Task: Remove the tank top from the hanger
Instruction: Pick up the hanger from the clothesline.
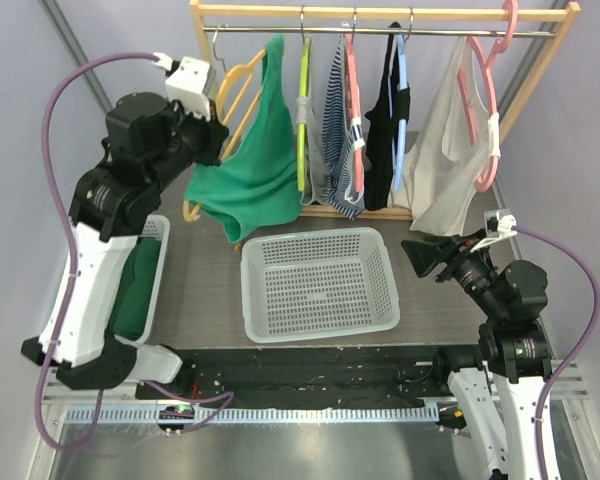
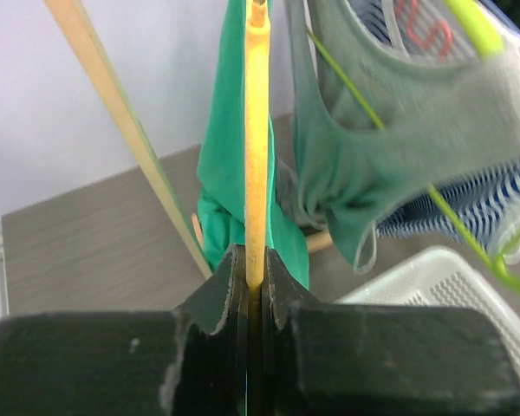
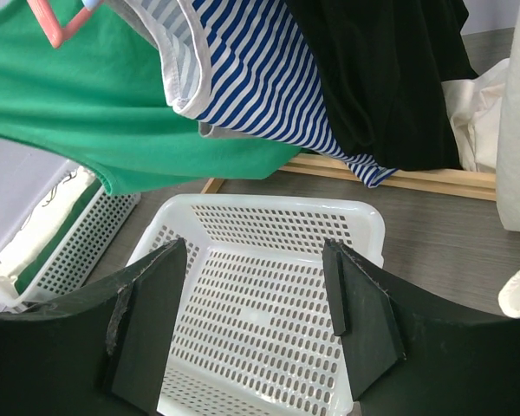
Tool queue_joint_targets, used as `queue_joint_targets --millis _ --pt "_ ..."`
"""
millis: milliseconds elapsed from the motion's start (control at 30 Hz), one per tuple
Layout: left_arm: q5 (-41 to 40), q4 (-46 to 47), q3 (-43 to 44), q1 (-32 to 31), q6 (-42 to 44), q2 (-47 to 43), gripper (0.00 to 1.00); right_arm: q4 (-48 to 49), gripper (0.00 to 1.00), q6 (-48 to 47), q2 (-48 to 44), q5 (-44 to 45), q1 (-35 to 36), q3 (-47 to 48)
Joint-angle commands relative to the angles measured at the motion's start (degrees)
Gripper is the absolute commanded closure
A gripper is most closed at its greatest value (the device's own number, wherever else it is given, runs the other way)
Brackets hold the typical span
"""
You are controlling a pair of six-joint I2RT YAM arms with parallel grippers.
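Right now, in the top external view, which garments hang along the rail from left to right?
Green tank top → grey top → blue-striped top → black top → cream top.

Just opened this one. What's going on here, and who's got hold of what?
The left gripper is shut on the yellow hanger, which carries the green tank top at the left end of the clothes rack. The top is still draped on the hanger, so it has not been removed yet. The right gripper is open and empty. It sits by the right side of the white basket and touches no garment.
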Motion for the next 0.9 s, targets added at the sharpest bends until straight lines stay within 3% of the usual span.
queue_joint_targets --millis 0,100,200,500,867 --pt "6.1 -4.3 -5.4 -0.2 1.3 -5.9 1.0 1.1 0.28 -1.5 1.1 0.7 0.7 3.2" --pt "10.7 -5.3 -9.9 -0.3 2.0 -10.2 1.0 1.1 0.28 -1.6 1.7 0.8 1.1 3.7" --pt "10.1 -5.2 -8.5 -0.6 3.9 -12.2 1.0 0.8 0.28 -2.1 2.2 1.3 1.3 4.7" --pt "13.9 -4.6 18.0 -0.6 8.2 -8.1 1.0 1.2 0.29 -1.6 3.1 1.6 1.5 4.6" --pt "31.3 -7.4 36.0 -0.6 6.0 -4.5 1.0 0.4 0.29 -2.1 2.9 2.9 1.6 4.2"
